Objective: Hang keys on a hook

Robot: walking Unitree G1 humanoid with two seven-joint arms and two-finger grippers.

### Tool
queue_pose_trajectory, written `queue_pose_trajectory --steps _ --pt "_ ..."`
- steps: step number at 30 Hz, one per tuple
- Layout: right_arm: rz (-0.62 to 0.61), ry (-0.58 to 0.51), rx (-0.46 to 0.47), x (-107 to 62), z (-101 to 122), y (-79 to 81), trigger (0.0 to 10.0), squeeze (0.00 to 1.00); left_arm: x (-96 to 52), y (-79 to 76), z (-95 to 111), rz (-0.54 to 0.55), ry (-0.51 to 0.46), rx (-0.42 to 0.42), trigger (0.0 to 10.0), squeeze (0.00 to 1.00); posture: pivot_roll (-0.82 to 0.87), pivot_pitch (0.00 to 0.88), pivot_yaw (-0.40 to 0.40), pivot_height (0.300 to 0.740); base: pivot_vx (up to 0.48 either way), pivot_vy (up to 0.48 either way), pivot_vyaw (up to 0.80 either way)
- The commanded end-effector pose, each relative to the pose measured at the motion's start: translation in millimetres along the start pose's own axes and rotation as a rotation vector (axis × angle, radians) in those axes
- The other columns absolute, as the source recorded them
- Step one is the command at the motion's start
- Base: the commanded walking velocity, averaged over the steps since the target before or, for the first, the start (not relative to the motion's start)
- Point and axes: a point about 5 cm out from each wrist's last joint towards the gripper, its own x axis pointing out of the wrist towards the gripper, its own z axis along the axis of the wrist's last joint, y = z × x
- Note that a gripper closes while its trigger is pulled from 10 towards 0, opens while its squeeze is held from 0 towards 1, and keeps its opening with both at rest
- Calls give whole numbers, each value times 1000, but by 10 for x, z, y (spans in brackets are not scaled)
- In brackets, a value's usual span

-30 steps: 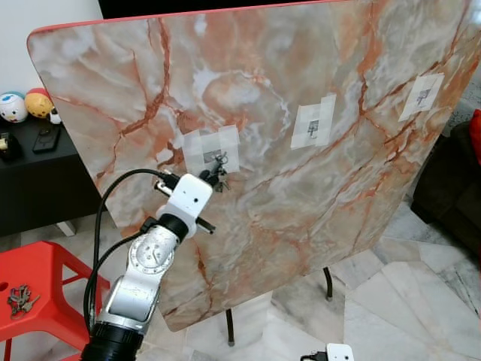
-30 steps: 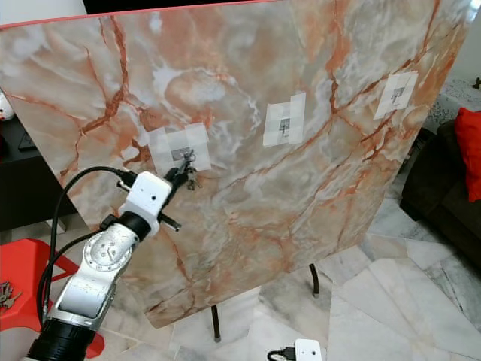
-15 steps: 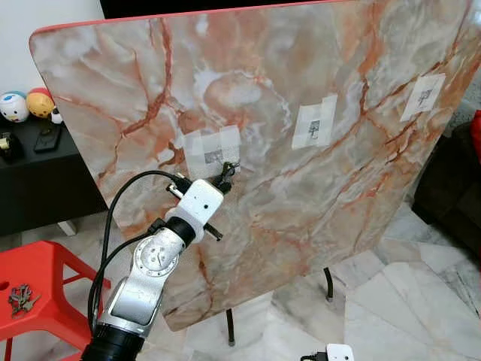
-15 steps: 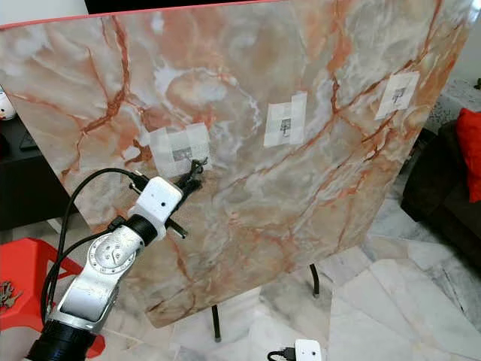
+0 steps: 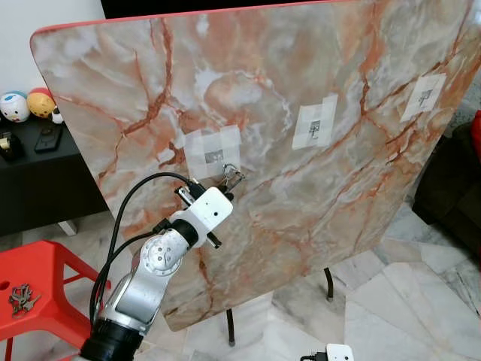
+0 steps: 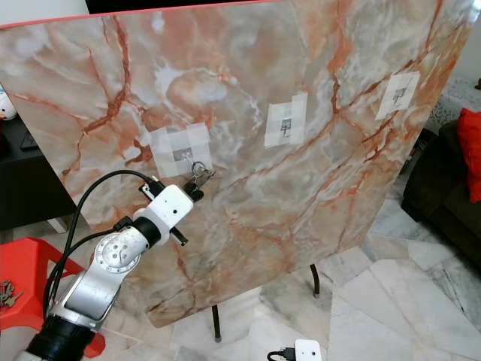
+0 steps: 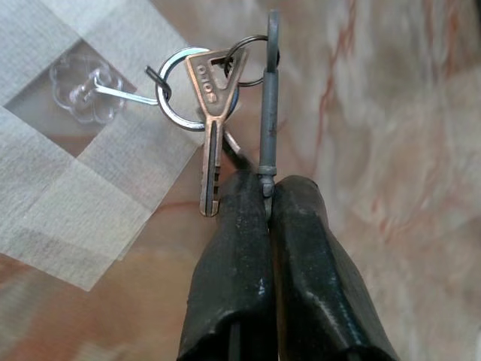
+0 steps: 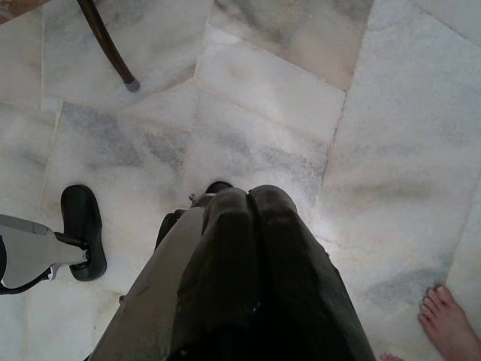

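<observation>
A tilted marble-patterned panel [image 5: 316,226] with a red rim dominates. At eight o'clock stands a red stool [image 5: 45,289]; at ten o'clock, round figurines [image 5: 26,105] sit on a dark cabinet [image 5: 45,184]. Marble floor [image 5: 421,301] spreads at five o'clock.

A lived-in room of a home, as we read it.

We see a pale marble-tiled floor [image 5: 421,301], a low black cabinet [image 5: 45,188] against a white wall with round toy figures [image 5: 26,105] on top, a red stool [image 5: 41,293], and the edge of a dark sofa [image 5: 451,188] with a red cushion [image 6: 472,150]. A marble-patterned tabletop [image 5: 301,98] stands tipped on its side on thin black legs, and in the right wrist view a person's bare foot [image 8: 449,323] rests on the tiles.
</observation>
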Motion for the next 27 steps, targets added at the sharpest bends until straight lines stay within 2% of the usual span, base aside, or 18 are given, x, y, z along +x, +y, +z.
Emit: queue_pose_trajectory --steps 1,7,8,10,11,16,19,22,27 --pt "-1 0 -1 1 5 -1 10000 0 33 -8 -9 -7 32 43 10000 0 58 0 -44 740 0 0 0" --pt "-2 -1 3 1 4 1 10000 0 47 51 -65 27 86 64 10000 0 57 0 -42 740 0 0 0" --pt "-2 -2 3 1 4 1 10000 0 46 66 -74 42 91 65 10000 667 57 0 -43 740 0 0 0" --pt "-2 -2 4 1 4 2 10000 0 45 73 -77 50 93 64 10000 667 57 0 -43 740 0 0 0" --pt "-2 -2 4 1 4 2 10000 0 45 83 -82 58 97 62 10000 1000 57 0 -43 740 0 0 0" --pt "-2 -4 7 1 7 2 10000 0 41 116 -74 84 94 50 10000 1000 57 0 -43 740 0 0 0" --pt "-3 -5 8 1 8 1 10000 0 30 136 -56 106 75 12 10000 1000 57 0 -43 740 0 0 0" --pt "-4 -5 11 1 8 0 10000 0 -2 139 -27 119 36 -80 10000 1000 54 0 -42 740 0 0 0" --pt "-5 -5 12 1 7 -1 10000 0 -97 72 -36 65 6 -119 10000 1000 57 0 -44 740 0 0 0"
